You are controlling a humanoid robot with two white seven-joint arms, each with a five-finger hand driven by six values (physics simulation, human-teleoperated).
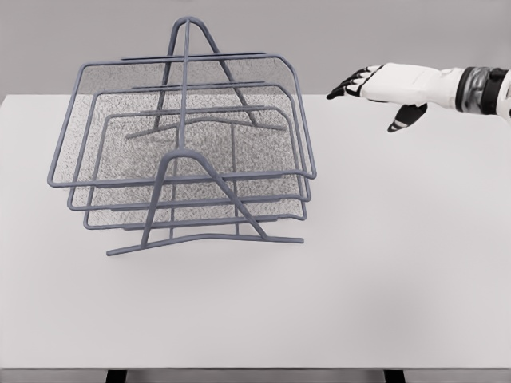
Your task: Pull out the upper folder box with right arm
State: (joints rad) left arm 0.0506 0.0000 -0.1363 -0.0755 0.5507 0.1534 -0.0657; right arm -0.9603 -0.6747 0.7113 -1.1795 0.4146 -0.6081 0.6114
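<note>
A grey wire rack (185, 152) stands on the left half of the white table (383, 263). It holds three stacked mesh trays. The upper tray (184, 96) is the widest, with its rim running from the far left to the right side of the rack. My right hand (361, 86) hovers above the table to the right of the rack, level with the upper tray's far right corner. Its fingers are spread and point left toward the rack, holding nothing. A clear gap separates the fingertips from the tray's rim. The left arm does not show.
The rack's bent wire feet (200, 239) reach forward onto the table. The table's front edge (255, 369) runs along the bottom of the picture, and a grey wall lies behind the table.
</note>
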